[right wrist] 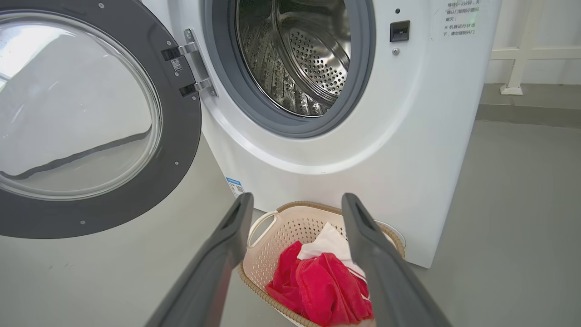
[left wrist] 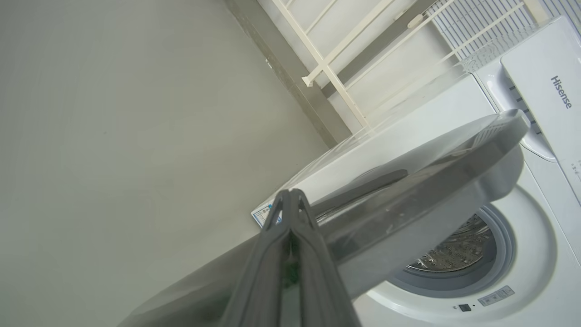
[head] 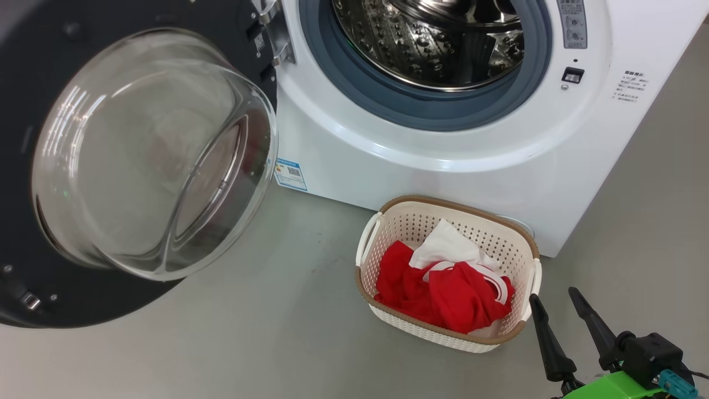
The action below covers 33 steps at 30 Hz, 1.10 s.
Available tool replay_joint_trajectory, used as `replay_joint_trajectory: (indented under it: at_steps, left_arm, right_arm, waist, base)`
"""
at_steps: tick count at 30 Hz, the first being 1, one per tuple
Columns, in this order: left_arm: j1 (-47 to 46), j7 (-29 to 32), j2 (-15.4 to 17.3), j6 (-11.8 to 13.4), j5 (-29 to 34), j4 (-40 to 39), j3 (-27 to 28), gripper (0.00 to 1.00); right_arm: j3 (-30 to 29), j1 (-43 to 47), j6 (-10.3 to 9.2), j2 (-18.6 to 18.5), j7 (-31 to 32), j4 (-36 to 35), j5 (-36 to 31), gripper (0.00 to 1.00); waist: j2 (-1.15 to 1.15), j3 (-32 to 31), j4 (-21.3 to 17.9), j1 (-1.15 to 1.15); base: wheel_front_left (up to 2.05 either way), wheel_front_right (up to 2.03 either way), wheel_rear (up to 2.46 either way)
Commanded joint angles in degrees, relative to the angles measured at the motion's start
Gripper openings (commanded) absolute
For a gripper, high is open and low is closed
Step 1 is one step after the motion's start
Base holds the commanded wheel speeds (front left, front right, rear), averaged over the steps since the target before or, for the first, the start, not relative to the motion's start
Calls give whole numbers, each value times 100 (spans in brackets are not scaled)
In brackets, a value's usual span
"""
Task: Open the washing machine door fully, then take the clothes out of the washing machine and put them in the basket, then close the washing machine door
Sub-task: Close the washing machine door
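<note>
The washing machine door [head: 33,77] stands swung open to the left, its glass bowl facing me. The washing machine [head: 443,166] shows a bare steel drum [head: 432,39] with no fabric in sight. On the floor in front stands the basket [head: 460,206], holding the red and white clothes [head: 443,288]. My right gripper [head: 553,293] hovers open and holding nothing just right of the basket. In the right wrist view, the right gripper [right wrist: 297,200] points over the clothes [right wrist: 317,286]. My left gripper [left wrist: 290,193] is shut and holding nothing, its tips by the door's [left wrist: 408,190] outer side; contact is unclear.
A blue label sticker [head: 291,174] sits on the machine's lower front. Grey floor [head: 249,332] spreads left of the basket under the door, and more lies right of the machine [right wrist: 522,204]. A white rail frame [left wrist: 327,68] stands against the wall behind.
</note>
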Motion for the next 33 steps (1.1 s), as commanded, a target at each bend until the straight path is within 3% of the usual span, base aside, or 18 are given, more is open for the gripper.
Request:
replay_joint_trajectory:
  at_steps: [1,16,33]
  left_arm:
    - [42,137,455,-33,-92,-217,96,0]
    - [1138,1400,366,-33,-1161,-1942,-307,0]
    - [1854,1778,-111,-33,-1887,-3988,-752,0]
  right_arm:
    - [96,-16,42,-53,-37,-152,-93,100]
    - [27,136,42,-80,-37,-164,-453,100]
    - [10,194,42,-40,-37,-223,-617,100]
  waist:
    - [0,-31,4,0]
    - [0,-268,-5,0]
    - [0,-307,-340,0]
  base:
    - [0,0,0]
    - [0,0,0]
    - [0,0,0]
